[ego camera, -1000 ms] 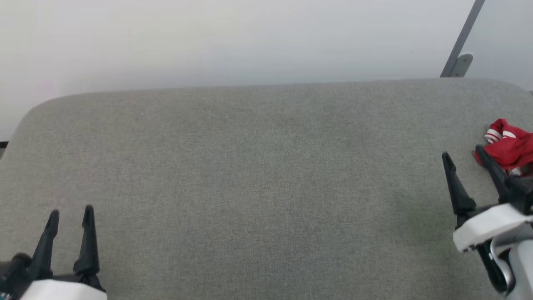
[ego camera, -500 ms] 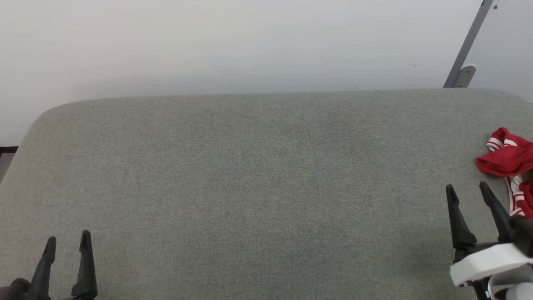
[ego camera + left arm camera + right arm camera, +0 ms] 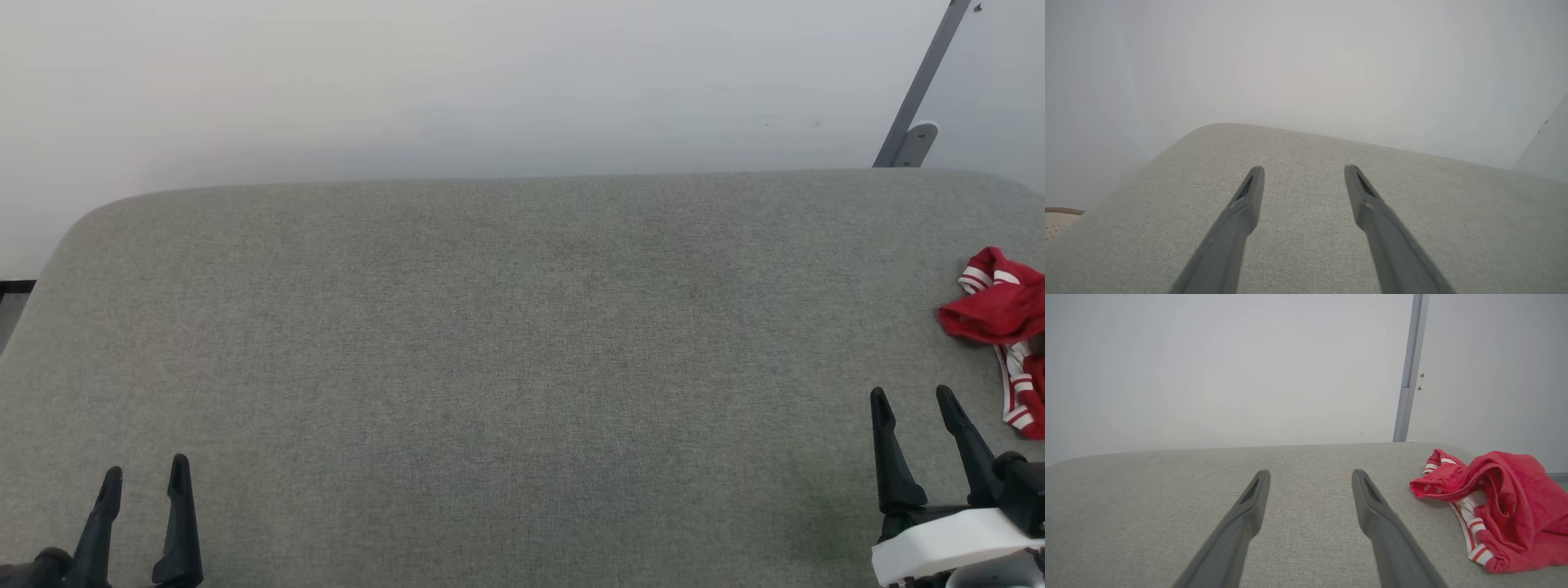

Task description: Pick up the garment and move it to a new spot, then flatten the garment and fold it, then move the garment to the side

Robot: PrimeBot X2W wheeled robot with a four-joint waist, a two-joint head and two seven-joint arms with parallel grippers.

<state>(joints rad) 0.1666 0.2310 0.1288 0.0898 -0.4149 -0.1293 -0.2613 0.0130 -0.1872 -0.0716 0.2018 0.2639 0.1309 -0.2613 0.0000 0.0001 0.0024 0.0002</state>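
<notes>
Garment (image 3: pixel 998 309) crumpled at bench (image 3: pixel 490 343) right edge: soft, light, floppy. Right gripper (image 3: pixel 911 393), left gripper (image 3: pixel 147 466) both wide, empty. I'd pinch raised red fold.

Bright, even, diffuse light covers the flat grey woven-fabric surface (image 3: pixel 490 367) and the plain white wall (image 3: pixel 408 82) beyond it. It leaves only a soft, faint shadow under the crumpled red jersey with white-and-red striped trim (image 3: pixel 1506 498) at the right. The left wrist view is hazy and washed out, and in both wrist views the long dark fingers (image 3: pixel 1237 220) of the left gripper (image 3: pixel 1302 173) and right gripper (image 3: pixel 1310 477) blur toward the bottom edge.
</notes>
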